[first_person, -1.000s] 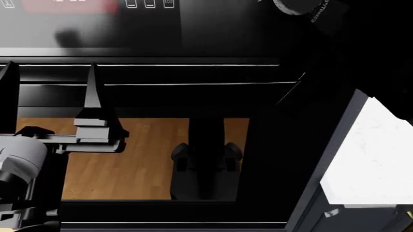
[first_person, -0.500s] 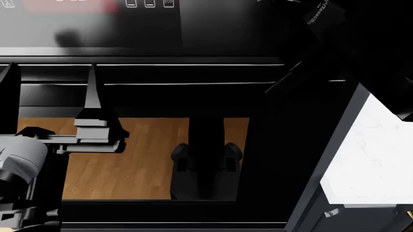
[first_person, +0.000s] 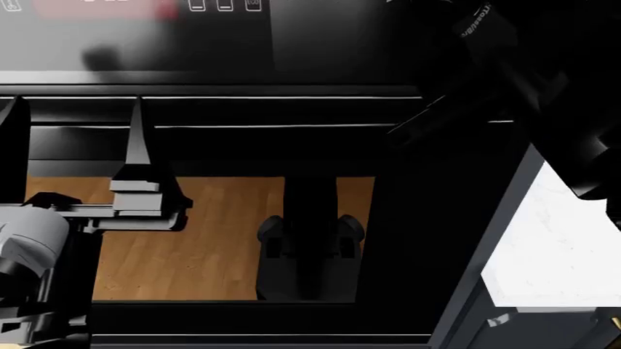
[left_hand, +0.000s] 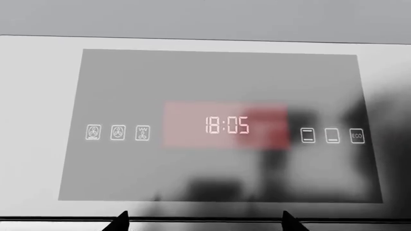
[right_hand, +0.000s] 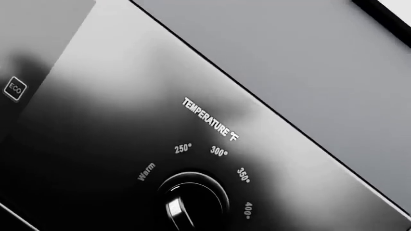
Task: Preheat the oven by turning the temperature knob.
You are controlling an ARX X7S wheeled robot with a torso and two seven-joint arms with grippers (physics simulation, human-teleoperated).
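Change: right arm (first_person: 505,87) now reaches further down and leftward across the upper right of the head view than a second ago, hiding more of the white marbled countertop (first_person: 553,247); the left side is unchanged.
Oven: large glossy black oven (first_person: 243,145) fills the head view, its long horizontal handle bar (first_person: 272,97) running across above the glass window that mirrors a wooden floor.
Display: red clock panel (left_hand: 224,125) reads 18:05, with small white-outlined square buttons (left_hand: 117,132) on both sides of it.
Knob: small round black temperature knob (right_hand: 191,199) with a silver bar sits on the oven's control panel to the right of the display, ringed by Warm, 250, 300, 350 and 400 marks; it is close in front of the right wrist camera.
Left gripper (first_person: 73,145): fingers spread apart and empty, pointing at the oven front.
Right gripper: fingers out of sight, so open or closed cannot be told.
Doing it well: likely centre the fingers on the dial, close across the bar, then rotate the wrist smoothly towards the chosen mark without slipping.
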